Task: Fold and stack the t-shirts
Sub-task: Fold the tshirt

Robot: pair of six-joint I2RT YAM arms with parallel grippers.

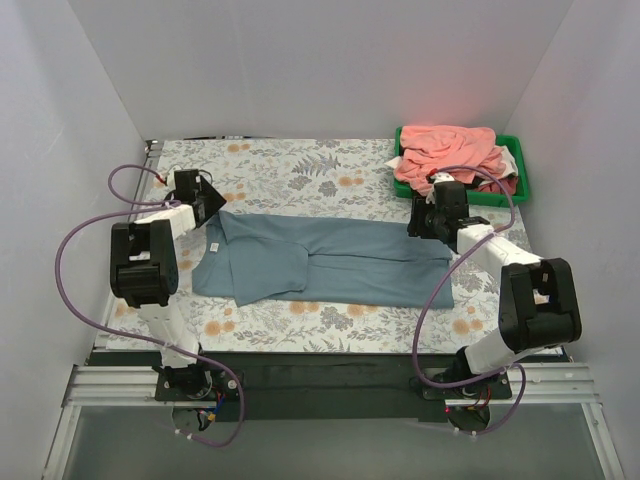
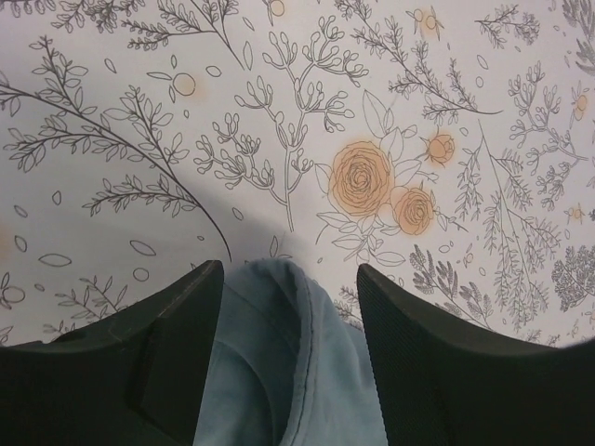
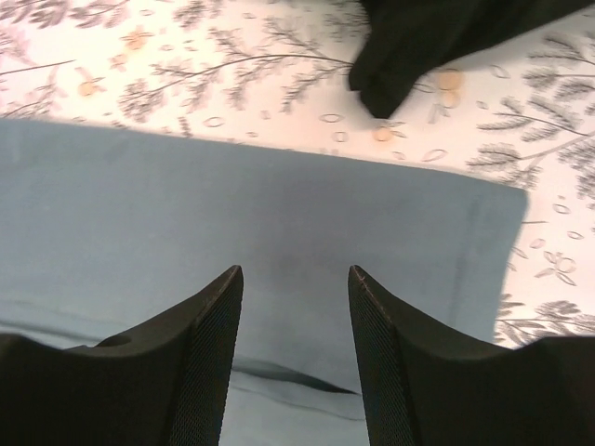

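Salmon-pink t-shirts point(image 1: 445, 150) fill the green bin point(image 1: 519, 162); left tool point(image 2: 290, 271) and right tool point(image 3: 296, 271) seemingly hang open over the grey-blue shirt point(image 1: 340, 262).

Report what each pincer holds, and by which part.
Nothing is held: left pincer open astride an edge of the grey-blue shirt, right pincer open above it.

Bright even light, soft shadows, right wrist view perhaps blurred
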